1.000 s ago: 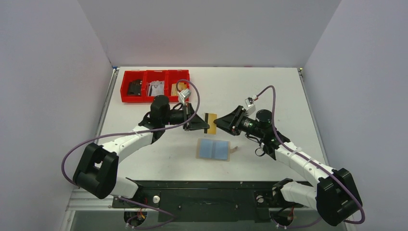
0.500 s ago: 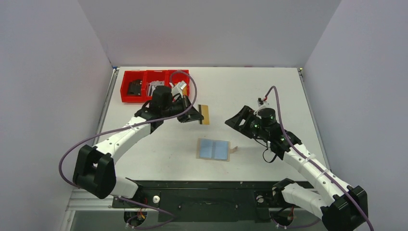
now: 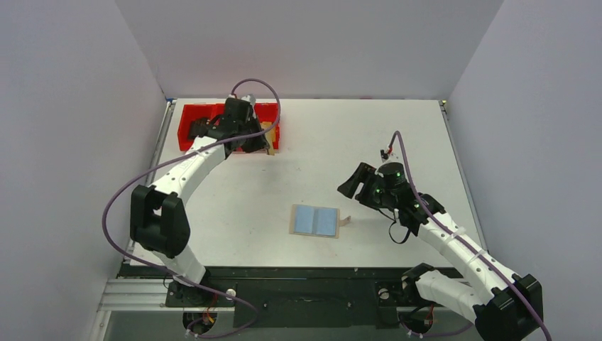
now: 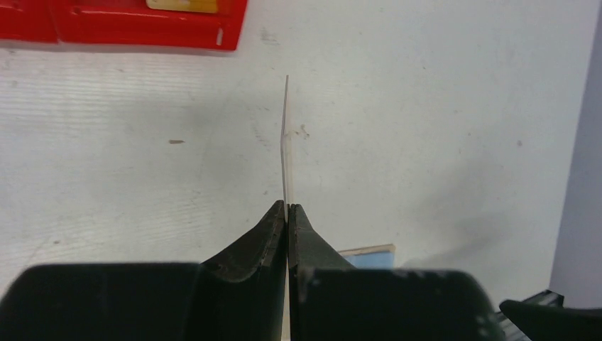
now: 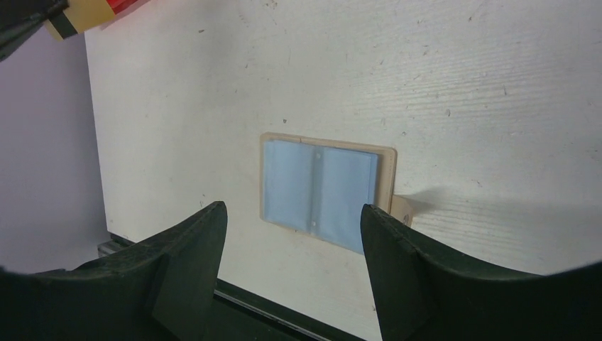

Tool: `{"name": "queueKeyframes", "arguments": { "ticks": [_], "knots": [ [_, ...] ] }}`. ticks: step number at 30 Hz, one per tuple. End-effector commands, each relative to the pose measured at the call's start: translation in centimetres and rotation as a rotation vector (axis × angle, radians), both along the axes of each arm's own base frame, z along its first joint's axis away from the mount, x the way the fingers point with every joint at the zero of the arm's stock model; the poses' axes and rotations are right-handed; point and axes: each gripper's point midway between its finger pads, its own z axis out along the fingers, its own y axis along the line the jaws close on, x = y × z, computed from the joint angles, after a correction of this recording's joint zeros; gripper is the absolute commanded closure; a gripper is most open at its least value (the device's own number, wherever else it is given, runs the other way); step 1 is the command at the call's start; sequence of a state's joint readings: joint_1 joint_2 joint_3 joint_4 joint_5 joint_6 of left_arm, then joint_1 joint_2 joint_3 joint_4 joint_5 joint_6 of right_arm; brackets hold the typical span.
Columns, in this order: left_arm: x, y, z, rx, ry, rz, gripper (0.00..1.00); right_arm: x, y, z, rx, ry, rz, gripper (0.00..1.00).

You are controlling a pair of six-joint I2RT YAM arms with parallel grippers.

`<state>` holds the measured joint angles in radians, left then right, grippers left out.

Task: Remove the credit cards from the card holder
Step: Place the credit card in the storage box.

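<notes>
top external: left gripper sits at the near right corner of the red tray, at the far left of the bench. left wrist view shows its jaws clamped tight on a credit card, seen edge-on, upright, held clear of the bench and near the tray's wall. right wrist view catches the same card as tan with a dark stripe. a yellowish flat piece lies in one tray compartment; cannot tell which from that view. from above, the arm hides most of what the tray holds. card holder lies opened flat mid-bench, well apart from the tray. it has a tan border and two pale blue-grey panels inside; cards or pockets, cannot tell. right gripper hangs over the bench beyond and right of the holder, jaws spread wide, empty.
</notes>
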<state>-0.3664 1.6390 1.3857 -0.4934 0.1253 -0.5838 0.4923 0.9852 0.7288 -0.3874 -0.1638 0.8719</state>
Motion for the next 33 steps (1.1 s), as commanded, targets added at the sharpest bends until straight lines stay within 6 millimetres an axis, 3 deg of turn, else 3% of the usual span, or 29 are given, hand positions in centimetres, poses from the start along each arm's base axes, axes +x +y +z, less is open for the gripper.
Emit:
{"name": "queueKeyframes", "arguments": {
  "ticks": [1,4,5,6,7,16,22,23,33],
  "knots": [
    [4.2,3.3,1.1,0.115,-0.053,0.091,1.0,0.4,-0.3,1.4,-0.02,-0.047,0.004,0.35],
    [6.5,4.0,0.2,0.132,-0.045,0.104,1.0,0.2,-0.5,1.3,-0.03,-0.044,0.007,0.35],
    [7.6,4.3,1.2,0.126,-0.072,0.112,1.0,0.2,-0.5,1.3,-0.031,-0.044,0.006,0.35],
    [8.3,4.6,0.1,0.13,-0.052,0.117,1.0,0.0,-0.7,1.3,-0.035,-0.046,0.006,0.35],
    [9.1,4.5,0.7,0.119,-0.068,0.11,1.0,-0.1,-0.8,1.3,-0.04,-0.043,0.005,0.35],
    [14.9,4.4,-1.7,0.062,-0.084,0.054,1.0,-1.0,-1.8,1.6,-0.057,-0.046,-0.004,0.35],
    [17.0,4.0,-4.3,0.029,-0.07,0.021,1.0,-1.6,-2.5,1.8,-0.068,-0.05,-0.021,0.35],
    [17.1,4.0,-5.5,0.031,-0.051,0.02,1.0,-1.7,-2.7,1.8,-0.07,-0.05,-0.024,0.35],
    [18.7,2.8,-8.4,-0.011,-0.013,-0.033,1.0,-2.2,-3.3,1.7,-0.082,-0.045,-0.039,0.35]
  ]
}}
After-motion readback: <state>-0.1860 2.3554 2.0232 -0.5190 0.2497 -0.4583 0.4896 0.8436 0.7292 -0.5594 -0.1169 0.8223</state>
